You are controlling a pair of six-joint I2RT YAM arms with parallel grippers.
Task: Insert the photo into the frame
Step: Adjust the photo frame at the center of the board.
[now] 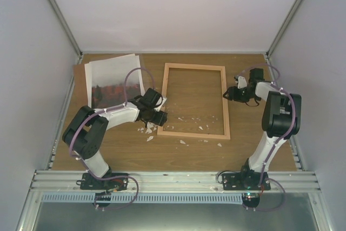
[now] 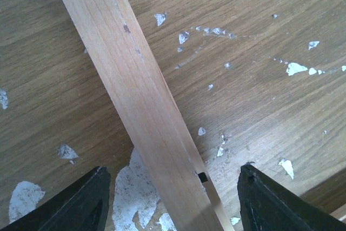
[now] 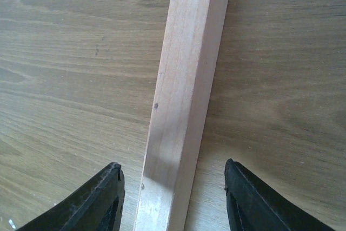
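The frame [image 1: 194,134] of light wood lies flat in the middle of the table. The photo [image 1: 114,79], white-bordered with red hills, lies to its left on a brown board [image 1: 80,77]. My left gripper [image 1: 157,114] stands over the frame's left rail near the near corner. In the left wrist view the rail [image 2: 135,79] runs between the fingers [image 2: 81,203], with a gap on each side, so the left gripper [image 2: 173,201] is open. My right gripper [image 1: 227,94] straddles the right rail [image 3: 186,79] the same way. The right gripper [image 3: 173,198] is open too, neither finger touching the wood.
Small white scraps [image 1: 148,131] are scattered by the frame's near left corner and inside it [image 1: 190,118]. A larger white patch [image 2: 135,193] lies under the left rail. Grey walls close in the table on the left, right and far sides.
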